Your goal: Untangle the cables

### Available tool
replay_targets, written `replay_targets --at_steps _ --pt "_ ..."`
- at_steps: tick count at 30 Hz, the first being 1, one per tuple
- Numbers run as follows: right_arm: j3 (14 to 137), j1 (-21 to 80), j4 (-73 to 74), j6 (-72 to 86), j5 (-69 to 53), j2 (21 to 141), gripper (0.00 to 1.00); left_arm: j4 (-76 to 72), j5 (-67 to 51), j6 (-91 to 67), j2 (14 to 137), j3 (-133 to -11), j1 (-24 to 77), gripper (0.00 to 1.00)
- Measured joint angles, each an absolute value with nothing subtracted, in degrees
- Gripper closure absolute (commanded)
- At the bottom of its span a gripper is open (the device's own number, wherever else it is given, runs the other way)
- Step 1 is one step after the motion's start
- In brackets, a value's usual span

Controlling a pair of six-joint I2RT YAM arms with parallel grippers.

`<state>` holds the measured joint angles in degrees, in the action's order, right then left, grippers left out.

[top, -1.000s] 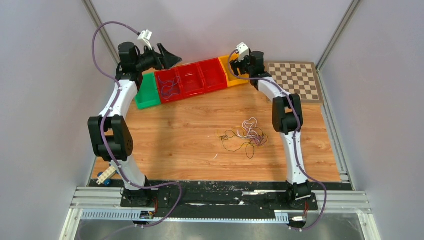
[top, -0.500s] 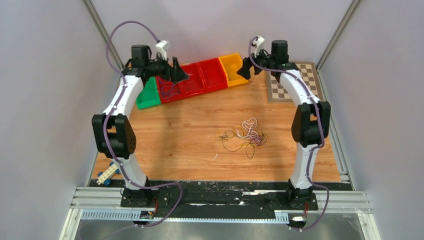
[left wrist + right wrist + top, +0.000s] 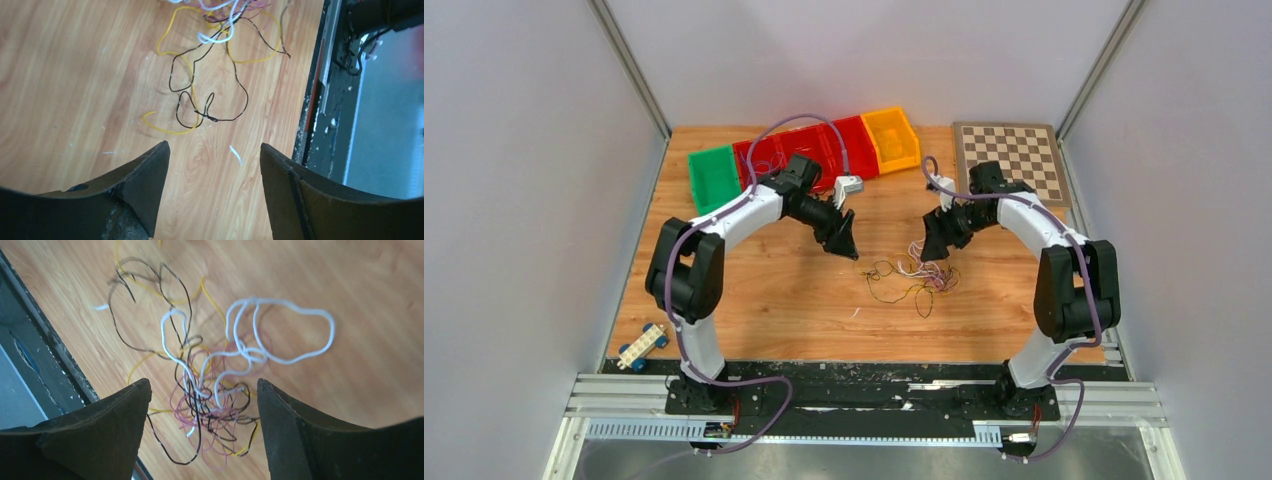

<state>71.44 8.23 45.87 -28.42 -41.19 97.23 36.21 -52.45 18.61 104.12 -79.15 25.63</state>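
Right wrist view: the cables lie directly under my right gripper, jaws wide and empty; my left gripper, equally wide, is farther off.

A wooden table with a warm, light-brown grain fills the middle of the scene, closed in by a plain pale grey left wall, far wall and right wall. Slanting metal posts stand at the two far corners, and a silver metal rail with a black strip runs along the table's near edge. The light is soft and even, leaving only faint shadows on the wood.
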Motion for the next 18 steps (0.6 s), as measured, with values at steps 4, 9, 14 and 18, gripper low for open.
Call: replay_targets --at_steps 4,9,14,18 --pt "66.57 8.23 45.41 -27.24 -37.3 96.92 0.27 32.47 -51.88 8.1 109.12 -78.85 25.47 0.31" --pt "63.2 8.23 42.74 -25.36 -32.75 96.75 0.3 28.29 -49.6 -4.4 112.46 -77.25 25.5 0.35" --pt "62.83 8.23 39.31 -23.57 -31.05 96.77 0.32 25.91 -48.29 -11.97 116.29 -77.3 26.09 0.37" --pt "62.76 8.8 37.15 -22.46 -30.5 97.38 0.35 25.58 -47.44 -15.51 118.63 -77.3 27.11 0.47"
